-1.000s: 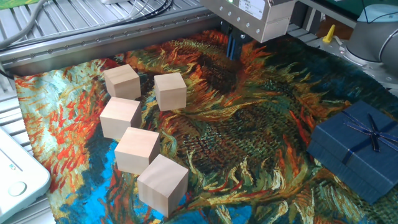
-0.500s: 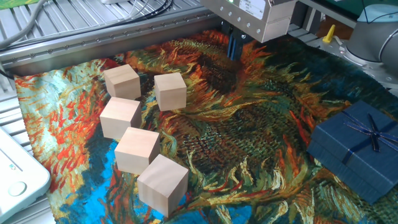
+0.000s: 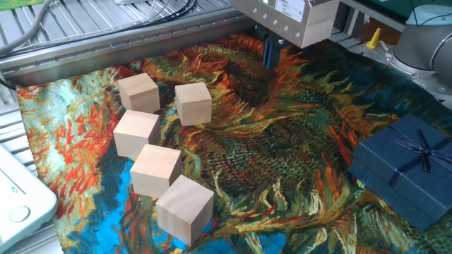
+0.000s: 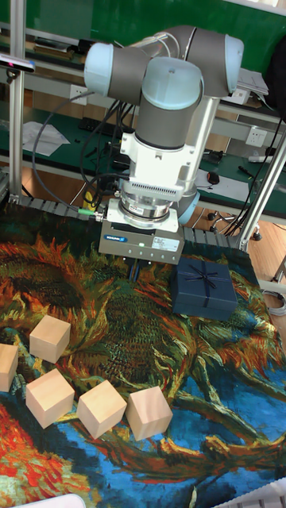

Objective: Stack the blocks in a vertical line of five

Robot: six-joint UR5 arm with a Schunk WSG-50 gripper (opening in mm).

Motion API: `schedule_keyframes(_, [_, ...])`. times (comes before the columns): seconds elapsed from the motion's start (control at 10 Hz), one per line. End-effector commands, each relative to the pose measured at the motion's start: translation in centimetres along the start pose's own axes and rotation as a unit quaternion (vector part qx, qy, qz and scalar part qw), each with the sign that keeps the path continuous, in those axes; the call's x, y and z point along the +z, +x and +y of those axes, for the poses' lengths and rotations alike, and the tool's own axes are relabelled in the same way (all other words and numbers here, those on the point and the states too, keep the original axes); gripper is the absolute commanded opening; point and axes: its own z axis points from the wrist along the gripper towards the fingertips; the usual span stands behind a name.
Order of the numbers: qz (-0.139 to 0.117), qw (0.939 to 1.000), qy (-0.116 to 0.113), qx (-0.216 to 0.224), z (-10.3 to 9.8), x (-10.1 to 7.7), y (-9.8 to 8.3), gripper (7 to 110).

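Observation:
Five pale wooden blocks lie loose on the patterned cloth, none stacked. In the fixed view they sit at the left: one at the back (image 3: 138,92), one beside it (image 3: 193,103), then a line running forward (image 3: 135,132), (image 3: 155,169), (image 3: 185,209). The tall fixed view has them in a row near the bottom (image 4: 50,337), (image 4: 49,397), (image 4: 101,408), (image 4: 149,413), with one cut off by the left edge (image 4: 4,367). My gripper (image 3: 272,56) (image 4: 143,271) hangs over the far middle of the cloth, well apart from the blocks. It is almost closed and holds nothing; its fingers show below its body.
A dark blue ribboned gift box (image 3: 406,169) (image 4: 205,287) rests on the cloth at the right. A metal rail and cables (image 3: 106,35) run along the far edge. A white device (image 3: 18,201) sits off the cloth at the near left.
The gripper has shifted very slightly to the right in the fixed view. The blocks and the gift box have not moved.

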Motion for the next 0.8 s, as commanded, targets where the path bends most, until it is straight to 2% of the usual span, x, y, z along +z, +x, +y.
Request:
schedule_keyframes(0.0, [-0.019,0.9998,0.007,0.006,-0.4,-0.1,-1.0,7])
schedule_keyframes(0.1, [-0.027,0.9996,0.006,0.003,-0.4,-0.2,-1.3,7])
schedule_keyframes(0.3, [-0.067,0.9971,0.036,-0.003,-1.8,-0.4,-3.4,7])
schedule_keyframes(0.5, [-0.052,0.9981,0.034,-0.004,-1.8,-0.3,-2.6,7])
schedule_keyframes(0.6, [-0.055,0.9982,0.024,-0.007,-1.2,-0.3,-2.7,7])
schedule_keyframes(0.7, [-0.069,0.9972,0.027,-0.005,-1.4,-0.4,-3.5,7])
